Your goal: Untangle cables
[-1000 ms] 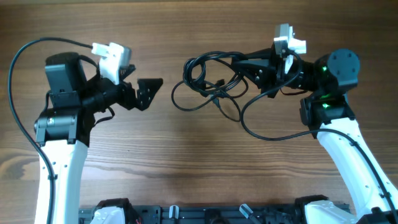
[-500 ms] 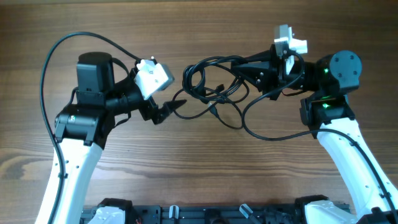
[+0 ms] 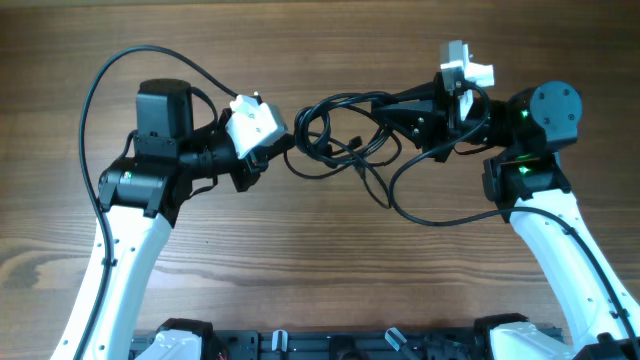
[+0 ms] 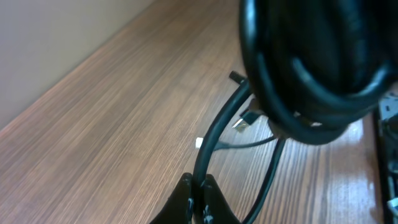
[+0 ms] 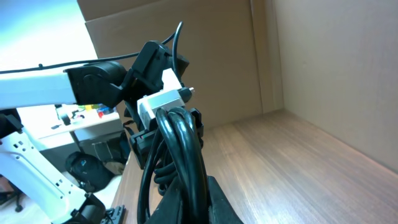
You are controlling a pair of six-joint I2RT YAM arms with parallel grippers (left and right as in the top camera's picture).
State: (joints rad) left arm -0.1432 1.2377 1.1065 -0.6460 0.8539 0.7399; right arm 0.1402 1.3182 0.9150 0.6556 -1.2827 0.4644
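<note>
A second ago the left gripper (image 3: 281, 152) stood open and well to the left of the tangle of thin black flexible cables (image 3: 345, 148). Now we find it has swung in to the tangle's left edge and clamped its jaws on a single strand, which the left wrist view shows pinched between the fingertips (image 4: 186, 198). The right gripper (image 3: 392, 108) has not shifted. It stays clenched on a thick bunch of loops at the tangle's right side, so the cables stretch between the two claws over the far half of the brown wood-grain table (image 3: 300, 270). The right gripper's own camera cable trails toward the right arm's base. A small silver-tipped plug (image 4: 242, 122) hangs among the strands. Around the table we see plain tan cardboard panels (image 5: 298, 68), and beyond them a cluttered white desk (image 5: 87, 118), too blurred for us to make out.
</note>
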